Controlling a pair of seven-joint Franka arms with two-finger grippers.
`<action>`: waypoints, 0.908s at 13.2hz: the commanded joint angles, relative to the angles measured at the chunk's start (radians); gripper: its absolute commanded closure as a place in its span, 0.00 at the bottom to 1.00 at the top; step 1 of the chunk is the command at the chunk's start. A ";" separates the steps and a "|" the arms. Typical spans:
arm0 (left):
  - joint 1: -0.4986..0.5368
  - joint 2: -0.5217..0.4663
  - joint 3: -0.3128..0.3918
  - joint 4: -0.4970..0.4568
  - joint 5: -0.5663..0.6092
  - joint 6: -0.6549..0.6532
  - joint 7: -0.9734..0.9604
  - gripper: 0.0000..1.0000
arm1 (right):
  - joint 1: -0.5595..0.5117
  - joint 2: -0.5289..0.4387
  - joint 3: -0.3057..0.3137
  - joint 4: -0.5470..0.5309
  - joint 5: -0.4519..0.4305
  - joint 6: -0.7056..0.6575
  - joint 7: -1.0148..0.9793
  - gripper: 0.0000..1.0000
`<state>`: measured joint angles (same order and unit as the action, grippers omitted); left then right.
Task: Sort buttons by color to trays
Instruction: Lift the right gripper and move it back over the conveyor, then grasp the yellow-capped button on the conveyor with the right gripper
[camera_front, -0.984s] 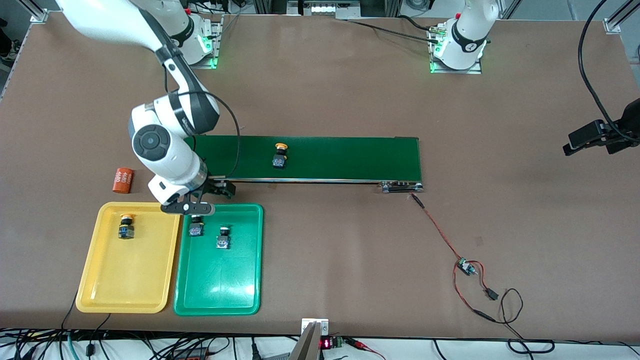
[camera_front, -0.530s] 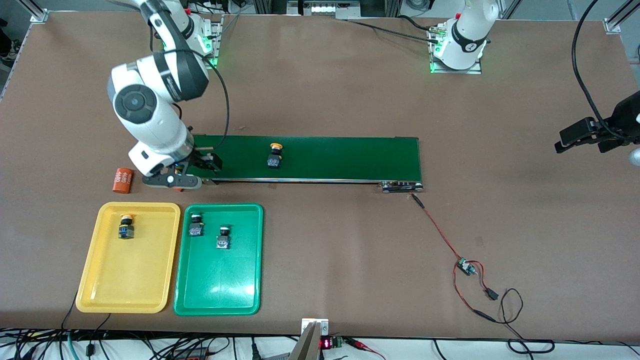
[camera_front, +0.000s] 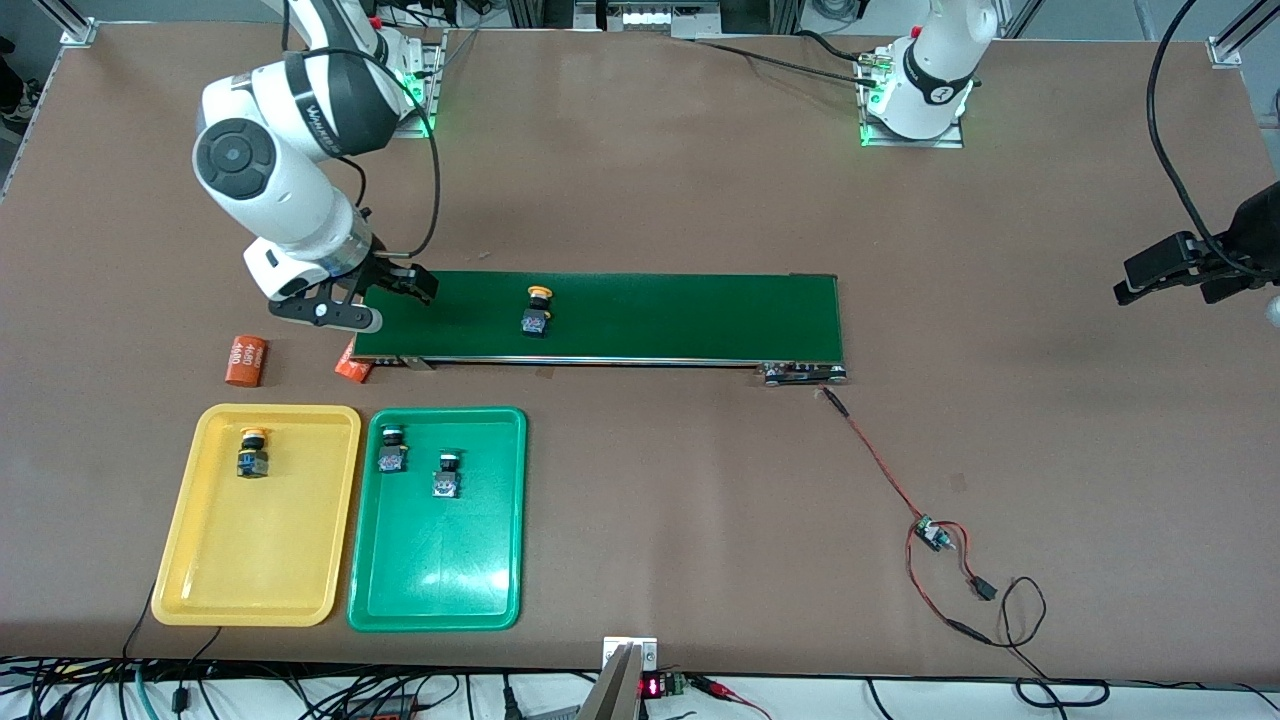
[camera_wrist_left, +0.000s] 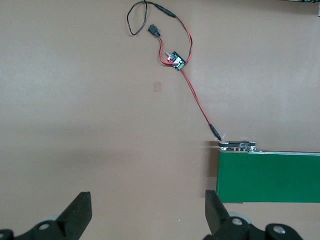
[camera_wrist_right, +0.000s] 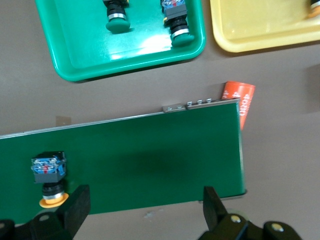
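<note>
One yellow-capped button (camera_front: 538, 310) (camera_wrist_right: 49, 172) stands on the dark-green conveyor belt (camera_front: 660, 315). Another yellow button (camera_front: 252, 455) sits in the yellow tray (camera_front: 250, 570). Two green buttons (camera_front: 390, 450) (camera_front: 446, 475) rest in the green tray (camera_front: 440, 580), beside the yellow one. My right gripper (camera_front: 400, 288) (camera_wrist_right: 145, 205) hangs open and empty over the belt's end toward the right arm's end of the table, apart from the belt's button. My left gripper (camera_front: 1160, 275) (camera_wrist_left: 147, 207) waits open over bare table past the belt's other end.
Two orange cylinders lie on the table, one (camera_front: 245, 361) beside the belt's end and one (camera_front: 355, 368) partly under its corner. A small circuit board (camera_front: 930, 535) with red wires runs to the conveyor's end toward the left arm.
My right gripper has risen from over the green tray and swung back over the belt's end. The yellow button on the belt has travelled toward the right arm's end.
</note>
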<state>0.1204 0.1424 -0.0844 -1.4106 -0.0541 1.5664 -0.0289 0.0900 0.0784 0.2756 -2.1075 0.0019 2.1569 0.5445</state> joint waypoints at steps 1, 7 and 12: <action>0.004 -0.001 0.000 0.006 0.010 -0.003 -0.006 0.00 | -0.015 -0.037 0.053 -0.089 0.010 0.122 0.068 0.00; 0.004 -0.001 0.000 0.009 0.019 -0.002 -0.005 0.00 | -0.006 -0.006 0.089 -0.141 -0.060 0.262 0.069 0.00; 0.005 0.000 0.005 0.007 0.019 -0.002 -0.002 0.00 | 0.014 0.047 0.091 -0.140 -0.120 0.294 0.129 0.00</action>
<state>0.1224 0.1426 -0.0798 -1.4107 -0.0540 1.5673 -0.0296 0.0971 0.1074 0.3592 -2.2419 -0.0933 2.4211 0.6352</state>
